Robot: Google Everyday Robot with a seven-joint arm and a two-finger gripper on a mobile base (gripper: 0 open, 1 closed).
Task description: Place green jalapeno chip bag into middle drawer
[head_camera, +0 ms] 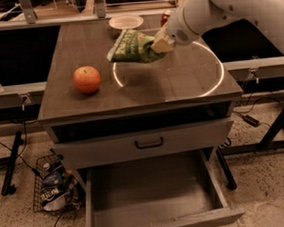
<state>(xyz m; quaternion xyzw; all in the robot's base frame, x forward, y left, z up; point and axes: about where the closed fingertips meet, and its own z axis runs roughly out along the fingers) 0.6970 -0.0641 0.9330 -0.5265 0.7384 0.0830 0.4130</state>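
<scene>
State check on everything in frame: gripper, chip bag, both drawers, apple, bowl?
gripper: jaws shut on the bag's end, above the table.
green jalapeno chip bag: held, lifted off the table.
middle drawer: pulled open.
upper drawer front: not pulled out.
apple: resting on the table, untouched.
bowl: at the table's back edge.

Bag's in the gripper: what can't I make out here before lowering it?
Camera view:
- Gripper, shut on the green jalapeno chip bag above the tabletop: finger contact hidden by the bag.
- Middle drawer: front-left corner cut off by the bottom edge.
- Red object behind the arm: mostly hidden.
- Bag lettering: blurred.
</scene>
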